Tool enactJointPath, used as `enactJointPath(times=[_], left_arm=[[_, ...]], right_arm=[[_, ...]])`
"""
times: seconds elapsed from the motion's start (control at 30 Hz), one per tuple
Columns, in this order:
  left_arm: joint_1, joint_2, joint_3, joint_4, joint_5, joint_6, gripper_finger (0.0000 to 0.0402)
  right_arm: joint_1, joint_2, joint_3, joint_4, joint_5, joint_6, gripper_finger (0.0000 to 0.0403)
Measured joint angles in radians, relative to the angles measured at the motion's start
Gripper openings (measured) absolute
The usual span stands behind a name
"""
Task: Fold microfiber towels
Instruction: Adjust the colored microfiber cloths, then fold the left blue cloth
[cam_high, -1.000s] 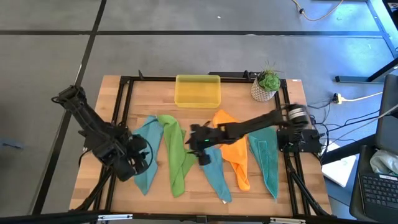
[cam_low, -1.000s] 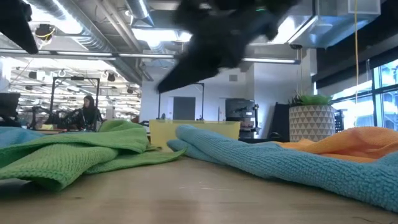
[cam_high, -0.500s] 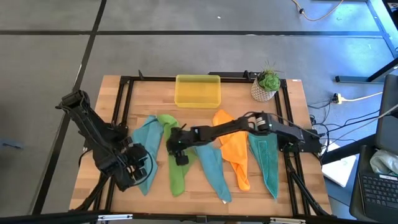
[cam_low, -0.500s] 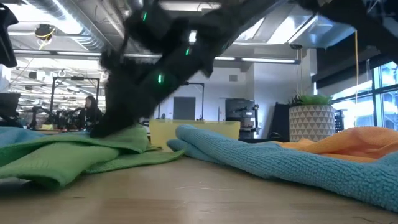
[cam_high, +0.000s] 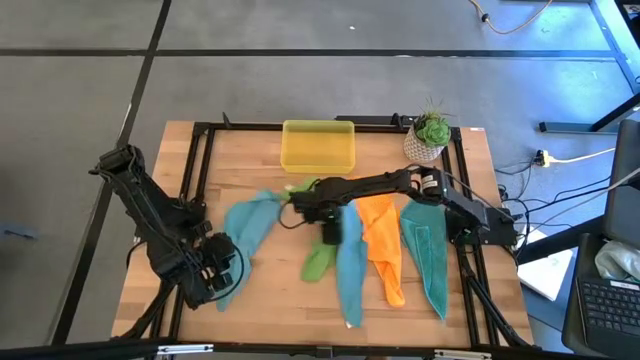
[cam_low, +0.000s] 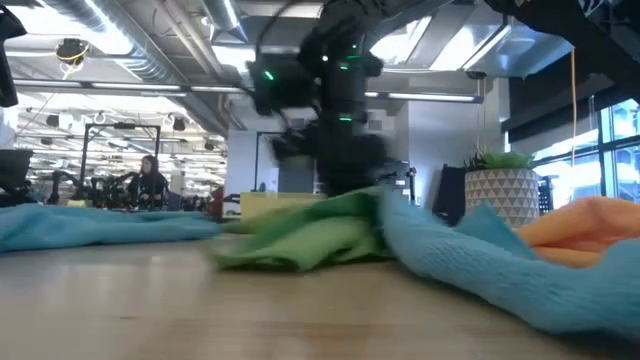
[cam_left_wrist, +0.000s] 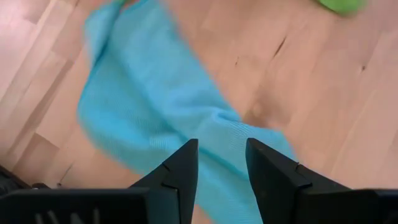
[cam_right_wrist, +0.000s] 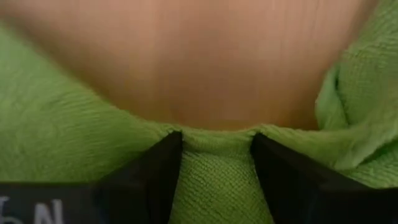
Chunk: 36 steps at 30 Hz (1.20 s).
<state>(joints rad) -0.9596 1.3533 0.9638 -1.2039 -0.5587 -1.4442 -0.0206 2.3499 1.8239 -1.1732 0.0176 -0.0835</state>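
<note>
My right gripper (cam_high: 300, 198) reaches left over the table's middle and is pressed, part open, on the lime green towel (cam_high: 319, 262), which lies bunched and runs under the arm toward the near edge. In the low view the green towel (cam_low: 305, 238) rests on the wood under that gripper (cam_low: 340, 150). My left gripper (cam_high: 215, 272) is open, well above the near end of the left teal towel (cam_high: 250, 225), its fingers apart over the cloth (cam_left_wrist: 155, 118). A second teal towel (cam_high: 350, 270), the orange towel (cam_high: 380, 240) and a third teal towel (cam_high: 425, 255) lie flat to the right. My right gripper presses on a bunched fold at the green towel's far end (cam_right_wrist: 214, 163) with its two fingers (cam_right_wrist: 149, 180) apart. The fingers point almost straight down. No end is held, and the towel trails slack on the table (cam_low: 290, 250).
A yellow tray (cam_high: 319, 146) stands at the far edge and a potted plant (cam_high: 428, 135) at the far right corner. A black frame (cam_high: 196, 180) runs along the table's sides. Bare wood shows between the left teal towel and the green one (cam_high: 285, 270).
My right gripper went left to the green towel, came down part open on its far end, then pulled back toward the right and far side. The green towel slid right, bunched up and shortened, and now lies beside the middle teal towel. The left teal towel's far end was drawn rightward.
</note>
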Motion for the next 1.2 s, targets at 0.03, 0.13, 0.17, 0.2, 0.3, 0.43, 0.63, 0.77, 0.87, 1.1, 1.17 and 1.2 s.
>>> enactJointPath(times=[0.03,0.13,0.17,0.2,0.3,0.43,0.63,0.77,0.87,1.1,1.17,1.2], left_arm=[[-0.003,0.000,0.000,0.000,0.000,-0.009,0.0127],[-0.017,0.000,0.000,0.004,0.000,-0.041,0.0127],[-0.024,0.000,0.000,0.004,0.000,-0.052,0.0127],[-0.030,0.000,0.000,0.004,-0.001,-0.065,0.0127],[-0.051,0.002,0.000,0.010,-0.005,-0.097,0.0127],[-0.067,0.002,0.000,0.014,-0.018,-0.125,0.0127],[-0.061,0.002,0.000,0.016,-0.083,-0.125,0.0127],[-0.052,0.002,0.000,0.016,-0.089,-0.082,0.0127],[-0.053,0.002,0.000,0.018,-0.126,-0.019,0.0127],[-0.011,0.003,0.000,0.074,-0.193,0.103,0.0127],[0.001,0.003,0.000,0.095,-0.183,0.137,0.0127],[0.007,0.003,-0.001,0.103,-0.182,0.148,0.0127]], right_arm=[[-0.001,-0.004,-0.019,-0.061,0.012,0.013,0.0204],[-0.001,-0.036,-0.109,-0.159,0.034,0.071,0.0204],[-0.001,-0.054,-0.152,-0.175,0.034,0.085,0.0204],[-0.001,-0.077,-0.201,-0.183,0.034,0.100,0.0204],[0.004,-0.167,-0.366,-0.162,0.088,0.160,0.0204],[0.005,-0.339,-0.556,-0.112,0.218,0.273,0.0204],[0.011,-0.625,-0.668,0.005,0.242,0.388,0.0204],[0.029,-0.734,-0.670,0.174,0.217,0.391,0.0204],[0.068,-0.749,-0.665,0.466,0.169,0.316,0.0204],[0.134,-0.599,-0.658,0.907,0.106,0.089,0.0204],[0.110,-0.555,-0.651,0.910,0.080,0.085,0.0204],[0.094,-0.532,-0.651,0.899,0.063,0.103,0.0204]])
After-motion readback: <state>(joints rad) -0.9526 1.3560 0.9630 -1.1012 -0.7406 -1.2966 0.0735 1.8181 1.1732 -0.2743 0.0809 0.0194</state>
